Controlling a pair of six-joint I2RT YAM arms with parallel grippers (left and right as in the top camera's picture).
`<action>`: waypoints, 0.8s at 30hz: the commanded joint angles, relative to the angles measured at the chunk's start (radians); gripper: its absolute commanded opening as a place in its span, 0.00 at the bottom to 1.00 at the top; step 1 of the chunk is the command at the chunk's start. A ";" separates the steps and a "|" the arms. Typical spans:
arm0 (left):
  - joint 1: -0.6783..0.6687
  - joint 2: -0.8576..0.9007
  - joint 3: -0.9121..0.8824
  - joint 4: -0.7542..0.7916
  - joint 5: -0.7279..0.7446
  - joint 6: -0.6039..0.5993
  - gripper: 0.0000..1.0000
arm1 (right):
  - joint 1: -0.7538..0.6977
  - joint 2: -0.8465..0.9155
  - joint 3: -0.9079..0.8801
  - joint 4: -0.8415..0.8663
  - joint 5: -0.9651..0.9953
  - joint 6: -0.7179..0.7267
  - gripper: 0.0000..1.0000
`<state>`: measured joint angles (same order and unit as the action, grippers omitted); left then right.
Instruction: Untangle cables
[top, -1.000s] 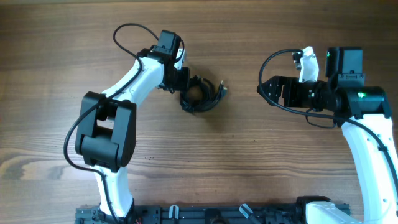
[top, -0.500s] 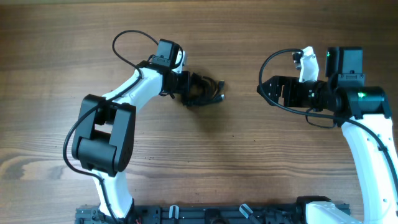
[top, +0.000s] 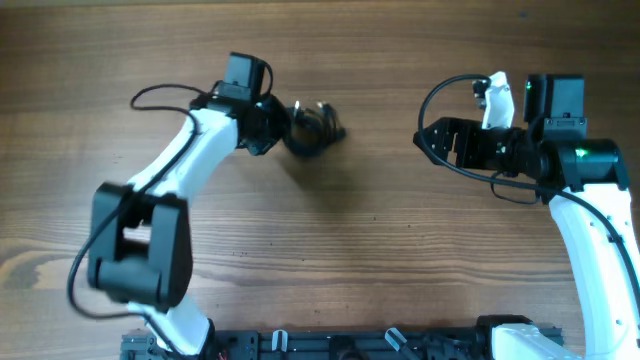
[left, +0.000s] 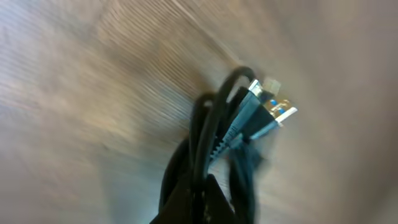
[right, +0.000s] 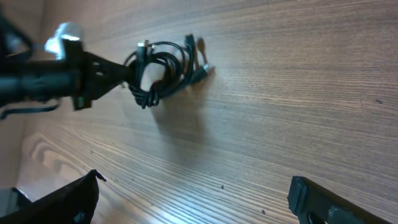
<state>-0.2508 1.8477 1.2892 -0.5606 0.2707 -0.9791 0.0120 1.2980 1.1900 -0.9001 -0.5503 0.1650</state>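
Between the fingertips of the left gripper (top: 278, 128) sit the cables (top: 314, 126), one small black bundle of tight loops; the jaws are pinched closed on the side of the bundle nearest the wrist, and the rest of the coil sticks out just beyond the fingertips; a couple of plug ends (top: 336, 128) poke from the far side of the bundle, pointing away from this gripper.

Seen from the left wrist, the picture is blurred, yet the cables (left: 208, 149) rise straight out of the left gripper (left: 199, 208) at the bottom edge; a metal-tipped plug (left: 270, 109) with a touch of blue in it lies at the far end of the cords, beyond the fingertips and off to one side.

From the right wrist, the cables (right: 163, 70) show as a knot of loops at the tip of the left gripper (right: 132, 73); a shadow (right: 180, 118) lies on the wood apart from the bundle, so the coil seems to be lifted off the table (right: 298, 93), though I cannot tell for certain.

Farther out, the right gripper (top: 430, 143) stands well apart from the bundle, its open end turned toward it; its jaws are spread wide with nothing between them, and in its own camera the right gripper (right: 194, 182) shows only as two dark fingers at the lower corners, the cables far ahead of it and to one side; a thick black wire (top: 160, 92) loops beside the left arm (top: 185, 165), behind its gripper.
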 joint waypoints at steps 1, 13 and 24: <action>-0.002 -0.079 0.001 0.003 0.200 -0.439 0.04 | 0.010 0.006 0.012 0.031 -0.063 0.056 1.00; -0.002 -0.081 0.001 0.008 0.586 -1.065 0.04 | 0.257 0.021 0.012 0.210 0.132 0.449 0.91; 0.001 -0.081 0.001 0.026 0.560 -1.025 0.04 | 0.352 0.179 0.012 0.252 0.170 0.538 0.78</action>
<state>-0.2523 1.7855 1.2888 -0.5377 0.8848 -2.0235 0.3656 1.4570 1.1900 -0.6426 -0.4061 0.6819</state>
